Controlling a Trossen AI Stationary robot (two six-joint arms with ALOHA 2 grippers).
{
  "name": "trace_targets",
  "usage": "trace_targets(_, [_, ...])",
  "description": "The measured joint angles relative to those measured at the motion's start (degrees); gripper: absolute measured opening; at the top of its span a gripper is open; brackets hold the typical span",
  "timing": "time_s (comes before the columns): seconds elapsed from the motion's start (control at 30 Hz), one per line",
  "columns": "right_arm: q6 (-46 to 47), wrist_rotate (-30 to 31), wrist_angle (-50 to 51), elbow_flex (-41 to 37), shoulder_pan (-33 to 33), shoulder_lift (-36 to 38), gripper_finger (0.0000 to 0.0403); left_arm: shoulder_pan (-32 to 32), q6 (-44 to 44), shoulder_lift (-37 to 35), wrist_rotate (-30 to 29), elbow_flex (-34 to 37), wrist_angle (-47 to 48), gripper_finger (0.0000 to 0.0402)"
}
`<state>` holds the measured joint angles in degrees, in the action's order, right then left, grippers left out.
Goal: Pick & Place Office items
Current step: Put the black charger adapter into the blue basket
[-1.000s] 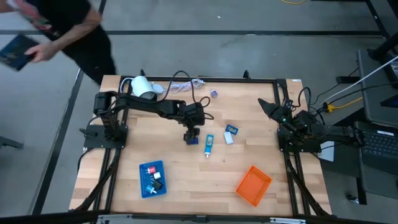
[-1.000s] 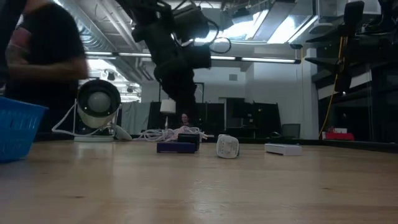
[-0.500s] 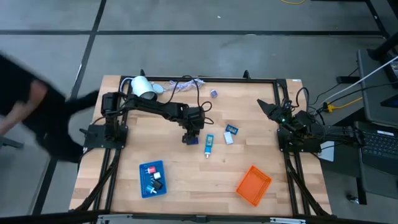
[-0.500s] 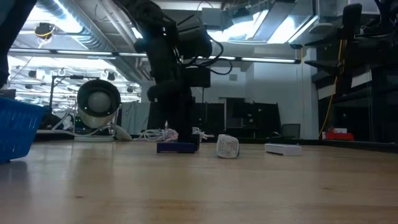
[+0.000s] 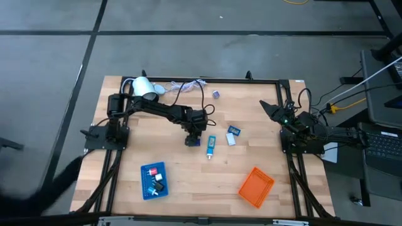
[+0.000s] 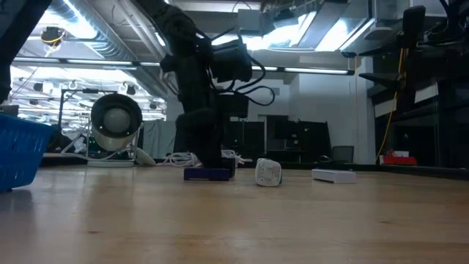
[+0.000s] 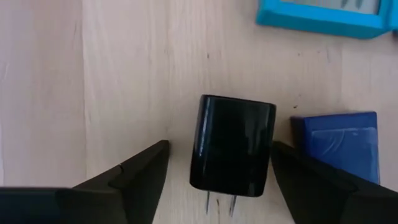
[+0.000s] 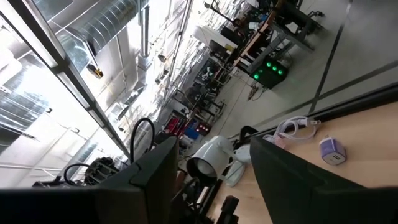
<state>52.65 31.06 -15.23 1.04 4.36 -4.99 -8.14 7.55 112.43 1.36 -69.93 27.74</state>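
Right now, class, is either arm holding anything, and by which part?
Nothing is held. The left gripper has open jaws straddling the black plug adapter without touching it. The right gripper waits empty at the table's right edge.

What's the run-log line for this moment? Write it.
left gripper open, straddling black charger, not touching | right gripper open, idle at right side

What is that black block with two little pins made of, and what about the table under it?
The black block looks like smooth, slightly glossy plastic: soft reflections streak its face. Its two pins look like thin metal, though they are too small to be sure. The table looks like pale wood with a matte finish, showing fine grain lines and plank seams.
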Motion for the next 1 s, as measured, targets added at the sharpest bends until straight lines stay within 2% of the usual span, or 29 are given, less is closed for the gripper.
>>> trace_targets(0.23, [-0.6,0.0,0.0,0.0,0.0,0.0,0.0205,-0.6,-1.0,0.1,0.4,-0.6,-2.5,0.0214])
trace_targets(0.37, [-0.7,0.0,0.0,0.0,0.0,0.0,0.0205,-0.7,-1.2,0.2,2.9,-0.6,-6.0,0.0183])
trace_targets(0.5, [-0.7,0.0,0.0,0.0,0.0,0.0,0.0205,-1.2,-6.3,0.2,6.2,-1.2,-6.9,0.0144])
trace_targets(0.67, [-0.9,0.0,0.0,0.0,0.0,0.0,0.0205,-2.8,-10.6,0.0,13.2,-5.4,-6.9,0.0144])
trace_targets(0.8, [-1.0,0.0,0.8,0.0,0.0,0.0,0.0205,-4.2,-11.2,-0.3,16.0,-10.5,-7.0,0.0144])
trace_targets(1.0, [-0.6,0.0,2.6,0.0,0.0,0.0,0.0205,-6.5,-13.0,-2.0,26.0,-16.9,-4.9,0.0144])
